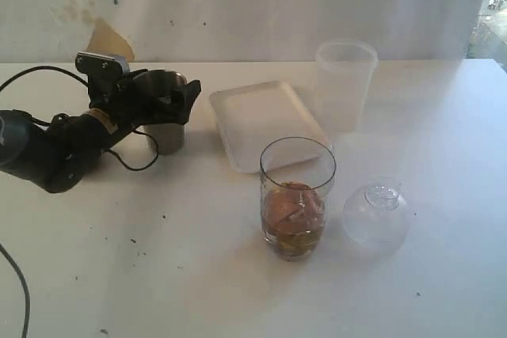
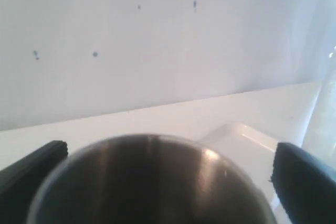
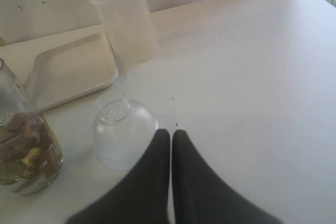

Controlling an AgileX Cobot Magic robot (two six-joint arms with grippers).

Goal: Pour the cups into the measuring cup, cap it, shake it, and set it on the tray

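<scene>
Broadly, the white surface [image 1: 119,267] runs back to a pale wall, its far edge passing just behind the steel tumbler [image 1: 166,136] and the frosted tumbler [image 1: 346,89]; the near left part lies bare save for dark specks and a black cable [image 1: 22,298], and the right side is wide open too.

Toward the middle stands the measuring cup [image 1: 297,195], upright, with brown and yellowish contents in its lower half; whether the wooden cup is among them I cannot tell. The tray [image 1: 261,116] lies flat just behind it, with the frosted tumbler upright by its far right corner. The cap [image 1: 376,213] rests just to the right of the measuring cup, neck upward, close but apart from it.

At the left, the left pincer [image 2: 170,166] straddles the steel tumbler near its rim, jaws spread wide; the tumbler stands upright between the fingers [image 2: 304,182], and the left wrist view shows a sliver of white between one finger and the tumbler's wall.

The right pincer [image 3: 171,132] has its jaws pressed together with nothing between them; its tips hover high over the table, well short of the cap and well apart from the tray.

Any marks on the measuring cup's side are too faint to read.
</scene>
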